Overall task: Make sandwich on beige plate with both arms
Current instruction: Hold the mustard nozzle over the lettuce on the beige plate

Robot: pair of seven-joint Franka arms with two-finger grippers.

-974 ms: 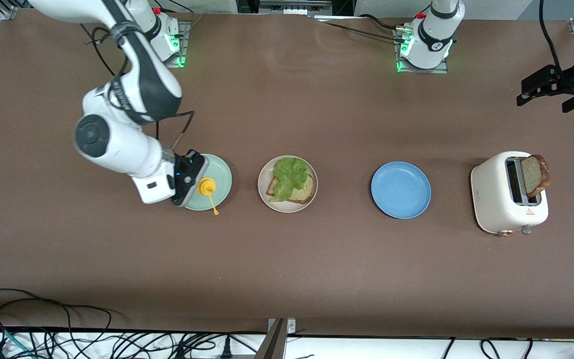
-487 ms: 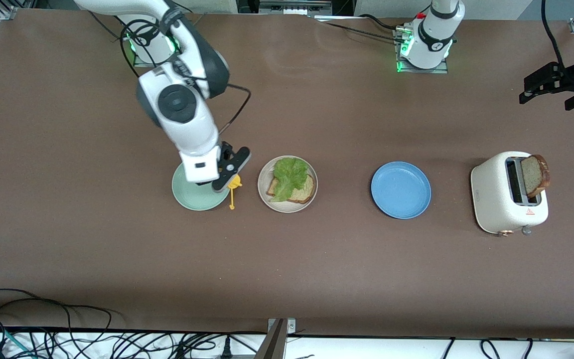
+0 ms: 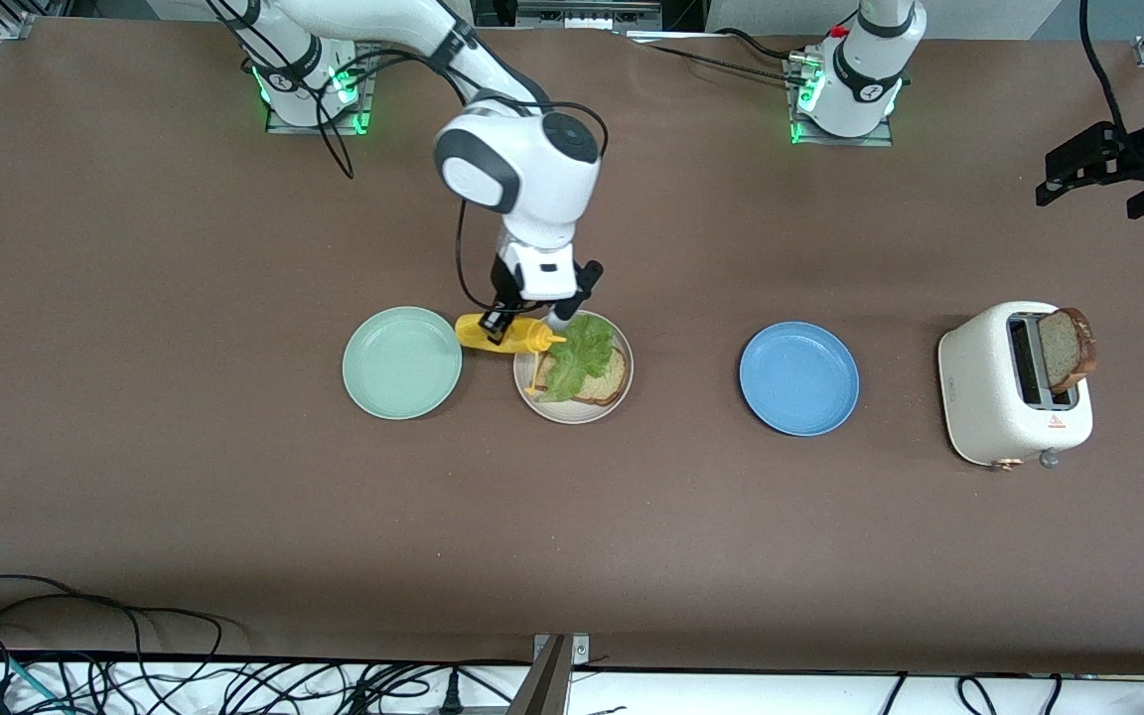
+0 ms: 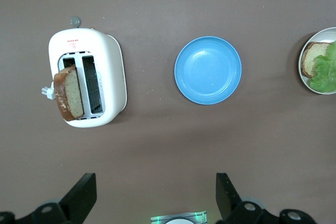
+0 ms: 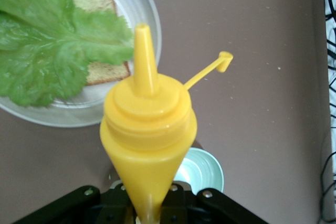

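Note:
The beige plate (image 3: pixel 573 412) holds a brown bread slice (image 3: pixel 611 380) with a green lettuce leaf (image 3: pixel 578 350) on top. My right gripper (image 3: pixel 500 326) is shut on a yellow squeeze bottle (image 3: pixel 504 336). It holds the bottle on its side over the plate's rim, nozzle toward the lettuce. In the right wrist view the bottle (image 5: pixel 148 129) fills the middle, over the plate (image 5: pixel 143 24) and lettuce (image 5: pixel 47 51). A second bread slice (image 3: pixel 1069 348) stands in the toaster (image 3: pixel 999 392). My left gripper (image 3: pixel 1088 184) is open and empty, high over the left arm's end of the table.
An empty mint-green plate (image 3: pixel 401 361) lies beside the beige plate toward the right arm's end. An empty blue plate (image 3: pixel 798 377) lies between the beige plate and the white toaster. The bottle's loose cap (image 5: pixel 223 61) dangles on its strap. Cables hang below the table's front edge.
My right arm has carried the yellow bottle from the mint-green plate to the beige plate's rim and tipped it onto its side. The left arm has barely moved.

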